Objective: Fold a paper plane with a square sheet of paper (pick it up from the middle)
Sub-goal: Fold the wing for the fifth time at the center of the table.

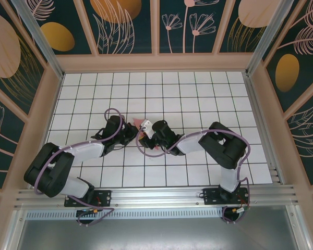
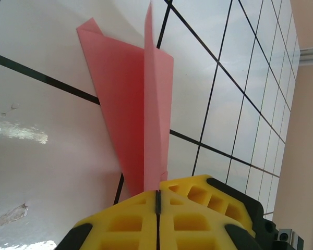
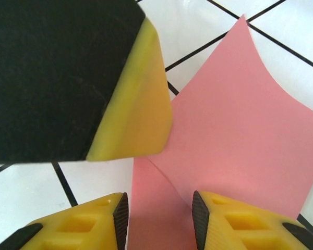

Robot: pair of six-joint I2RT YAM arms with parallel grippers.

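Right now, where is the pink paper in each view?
Top external: the pink paper peeks out at the middle of the table.
Left wrist: paper at centre, rising from the shut left claw.
Right wrist: paper on the right, running into the open right claw.
Shared landmark: its black grid lines.

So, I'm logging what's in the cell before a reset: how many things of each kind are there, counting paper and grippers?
Paper: 1
Grippers: 2, the left gripper and the right gripper
Total: 3
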